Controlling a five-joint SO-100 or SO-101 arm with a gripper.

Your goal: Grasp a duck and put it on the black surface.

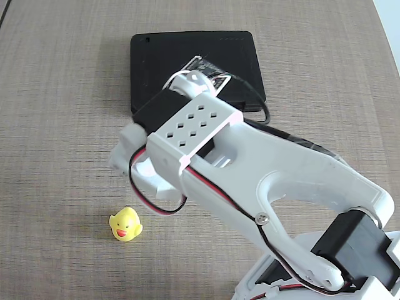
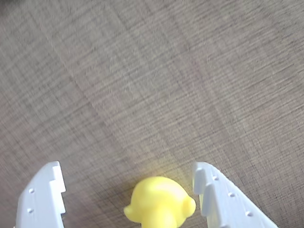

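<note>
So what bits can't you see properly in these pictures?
- Fixed view: the arm covers the gripper's tips and part of the black surface.
- Wrist view: the bottom edge cuts off the duck; its beak is unseen, and the black surface is out of frame.
- Wrist view: the table is blurred.

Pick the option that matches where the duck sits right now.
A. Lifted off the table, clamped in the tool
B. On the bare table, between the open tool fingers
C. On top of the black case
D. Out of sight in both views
B: the wrist view shows the duck on the woven table between the spread fingers of the tool, which do not touch it; the black case lies apart.
</note>
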